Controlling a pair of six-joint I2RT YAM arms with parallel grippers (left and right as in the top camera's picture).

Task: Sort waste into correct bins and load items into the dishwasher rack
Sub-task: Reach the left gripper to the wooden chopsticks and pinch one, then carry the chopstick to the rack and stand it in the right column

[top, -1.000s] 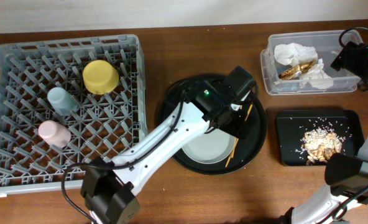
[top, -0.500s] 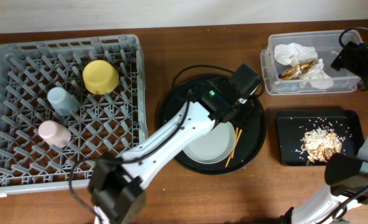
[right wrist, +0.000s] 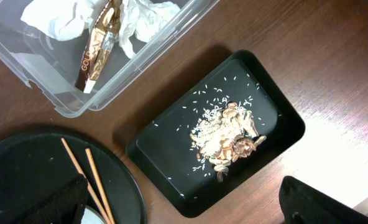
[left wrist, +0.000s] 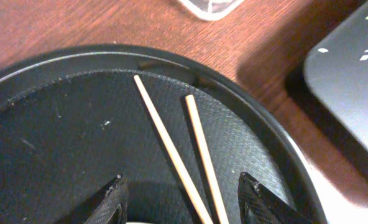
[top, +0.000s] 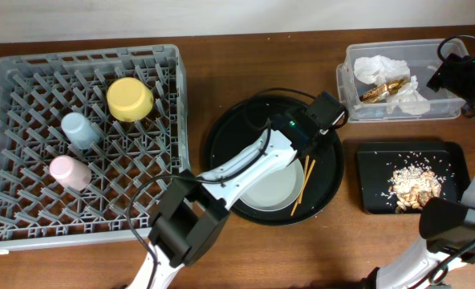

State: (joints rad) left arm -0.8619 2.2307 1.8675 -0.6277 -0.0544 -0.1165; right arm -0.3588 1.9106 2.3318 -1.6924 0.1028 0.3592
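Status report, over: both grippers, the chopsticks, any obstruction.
Left gripper open, astride two thin wooden chopsticks on large round black tray, not gripped. Right gripper open, empty, above flat black rectangular tray. Pale round plate close beside chopsticks.

Chopsticks (left wrist: 168,146) flat, near-parallel; blue cup (top: 79,128), pink cup (top: 67,171), yellow bowl (top: 130,99) in rack (top: 85,54).

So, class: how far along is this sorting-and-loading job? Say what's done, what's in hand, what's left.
Done: napkins and wrapper in the clear tub, scraps in the black tray; yellow bowl, blue cup and pink cup in the rack. In hand: the left fingers straddle the chopsticks, not yet gripping. Left: chopsticks and plate, both on the round tray.
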